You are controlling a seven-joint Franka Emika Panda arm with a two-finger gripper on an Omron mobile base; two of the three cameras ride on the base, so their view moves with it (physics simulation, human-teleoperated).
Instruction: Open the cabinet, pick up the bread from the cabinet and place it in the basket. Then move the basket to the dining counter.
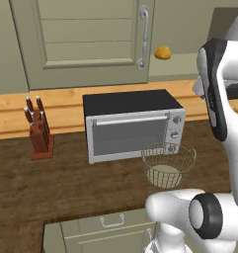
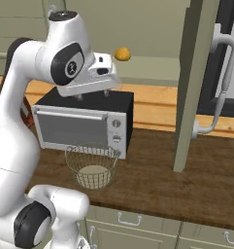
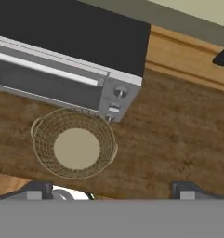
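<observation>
The cabinet (image 2: 152,29) stands open, its door (image 2: 192,82) swung out toward me with the silver bar handle (image 2: 220,82) on its outer face. The bread (image 2: 122,54), a small golden bun, lies on the cabinet's shelf (image 1: 162,53). The wire basket (image 2: 91,165) stands on the dark worktop in front of the toaster oven (image 1: 168,165), with only its pale disc bottom inside (image 3: 74,145). My gripper (image 2: 93,96) hovers open high in front of the toaster oven, pointing down, below and left of the bread. Nothing is between its fingertips (image 3: 111,193).
A silver toaster oven (image 1: 133,123) with a black top sits behind the basket. A knife block (image 1: 39,131) stands at the left. A closed green door (image 1: 86,39) is left of the opening. The worktop's front edge has drawer fronts below (image 2: 128,221).
</observation>
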